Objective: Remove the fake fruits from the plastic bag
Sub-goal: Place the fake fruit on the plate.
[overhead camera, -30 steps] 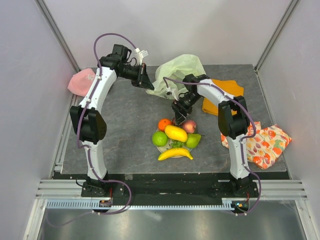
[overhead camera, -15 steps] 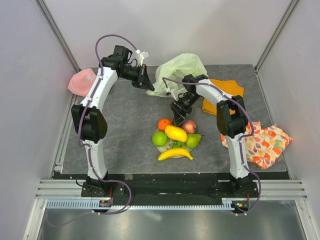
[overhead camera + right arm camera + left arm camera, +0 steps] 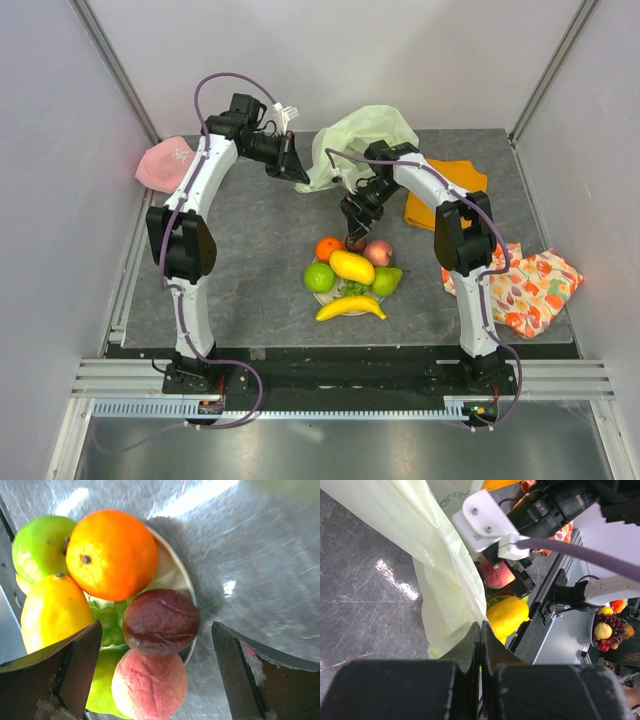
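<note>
On the cream plate (image 3: 177, 569), the orange (image 3: 111, 555) is bright and glossy, the green apple (image 3: 36, 545) is lime, the mango (image 3: 52, 610) is yellow shading to orange, the plum (image 3: 160, 621) is dark maroon with fine speckles, and the peach (image 3: 149, 685) is mottled pink. At the plate's near edge, the banana (image 3: 350, 308) is plain yellow. Behind the plate, the plastic bag (image 3: 365, 135) is translucent pale yellow-green (with green lettering, too blurred to read). Right of the plate, a cloth (image 3: 530, 285) seems cream with red, orange and green fruit prints. The table (image 3: 250, 250) is dark grey with marbling.

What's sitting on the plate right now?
Piled on the plate: orange, green apple, mango, plum, peach, pear, grapes, banana along the near rim. Anything beneath the pile is hidden.
</note>
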`<state>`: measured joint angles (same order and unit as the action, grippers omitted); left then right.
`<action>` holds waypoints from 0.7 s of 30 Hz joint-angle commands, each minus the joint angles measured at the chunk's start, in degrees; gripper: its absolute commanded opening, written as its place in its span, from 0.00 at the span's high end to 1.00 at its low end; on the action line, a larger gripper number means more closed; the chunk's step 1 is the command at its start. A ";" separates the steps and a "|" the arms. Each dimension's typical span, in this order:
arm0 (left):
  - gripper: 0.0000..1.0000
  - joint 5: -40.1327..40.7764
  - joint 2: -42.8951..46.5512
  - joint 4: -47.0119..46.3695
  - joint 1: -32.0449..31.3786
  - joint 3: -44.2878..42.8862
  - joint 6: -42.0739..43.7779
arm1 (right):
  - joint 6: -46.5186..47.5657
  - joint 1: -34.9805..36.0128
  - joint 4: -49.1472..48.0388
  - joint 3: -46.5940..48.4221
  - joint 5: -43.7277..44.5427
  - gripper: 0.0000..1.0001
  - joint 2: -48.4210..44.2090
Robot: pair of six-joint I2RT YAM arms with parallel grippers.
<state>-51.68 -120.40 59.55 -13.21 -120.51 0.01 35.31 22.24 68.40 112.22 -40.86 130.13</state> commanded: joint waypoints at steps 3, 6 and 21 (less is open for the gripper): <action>0.98 -1.76 -0.45 -0.57 0.20 -1.48 1.48 | -0.94 -0.53 0.24 5.37 -1.41 0.02 -1.98; 0.98 -1.67 -0.62 -0.57 0.20 -2.27 1.57 | -1.56 -0.53 0.33 7.47 -0.98 0.02 -2.68; 0.98 6.06 0.43 -4.09 7.58 -14.93 -0.96 | -3.14 -0.71 -3.87 11.36 -0.18 0.02 -14.53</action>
<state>-48.42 -121.47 58.59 -9.98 -131.83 0.03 33.21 21.74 67.88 122.41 -39.13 124.77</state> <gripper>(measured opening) 0.022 0.982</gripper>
